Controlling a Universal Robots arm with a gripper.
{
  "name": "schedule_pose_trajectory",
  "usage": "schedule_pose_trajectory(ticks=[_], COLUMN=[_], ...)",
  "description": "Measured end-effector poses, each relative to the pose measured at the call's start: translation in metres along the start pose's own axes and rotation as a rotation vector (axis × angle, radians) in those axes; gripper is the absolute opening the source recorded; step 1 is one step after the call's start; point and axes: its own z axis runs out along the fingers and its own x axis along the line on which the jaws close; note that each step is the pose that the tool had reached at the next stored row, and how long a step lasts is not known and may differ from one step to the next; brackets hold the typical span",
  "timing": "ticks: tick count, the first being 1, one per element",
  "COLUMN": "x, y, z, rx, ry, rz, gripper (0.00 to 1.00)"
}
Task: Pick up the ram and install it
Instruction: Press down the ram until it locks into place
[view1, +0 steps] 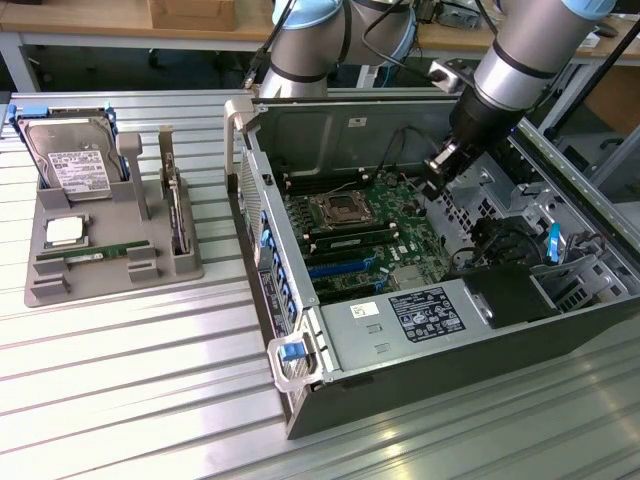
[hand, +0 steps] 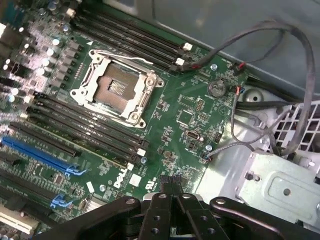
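The robot's hand (hand: 172, 212), closed and empty, hovers over the open computer's motherboard (view1: 372, 228) while the ram (view1: 96, 253) lies in the worktop's grey holder (view1: 180, 268); descending here risks snagging loose cables (hand: 270, 35).

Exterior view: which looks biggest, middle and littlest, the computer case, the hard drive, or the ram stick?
1. Computer case, by far the biggest.
2. Hard drive in the grey holder.
3. Ram, a thin green stick in the same holder.
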Motion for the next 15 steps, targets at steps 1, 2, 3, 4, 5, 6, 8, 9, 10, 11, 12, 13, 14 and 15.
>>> schedule_pose_trajectory(ticks=[1, 2, 3, 4, 5, 6, 8, 9, 10, 11, 12, 13, 14, 15], x=[0.0000, 0.0000, 0.0000, 0.0000, 0.0000, 0.0000, 0.0000, 0.0000, 0.0000, 0.0000, 0.0000, 0.0000, 0.0000, 0.0000], y=[0.0000, 0.0000, 0.0000, 0.0000, 0.0000, -0.0001, -0.0001, -0.0001, -0.0001, -0.0001, -0.0002, -0.0002, -0.0002, -0.0002], z=[0.0001, 0.0002, 0.0003, 0.0004, 0.0004, 0.0005, 0.0006, 0.0009, 0.0011, 0.0014, 0.0017, 0.0017, 0.0016, 0.0016], rx=[0.0000, -0.0001, -0.0001, -0.0002, -0.0003, -0.0004, -0.0002, -0.0003, -0.0005, -0.0006, -0.0006, -0.0007, -0.0006, -0.0006], ry=[-0.0021, -0.0055, -0.0091, -0.0126, -0.0154, -0.0182, -0.0234, -0.0270, -0.0296, -0.0329, -0.0353, -0.0354, -0.0354, -0.0354], rz=[0.024, 0.063, 0.104, 0.144, 0.176, 0.208, 0.269, 0.310, 0.339, 0.377, 0.405, 0.405, 0.405, 0.405], gripper=[0.11, 0.11, 0.11, 0.11, 0.11, 0.11, 0.11, 0.11, 0.11, 0.11, 0.11, 0.11, 0.11, 0.11])
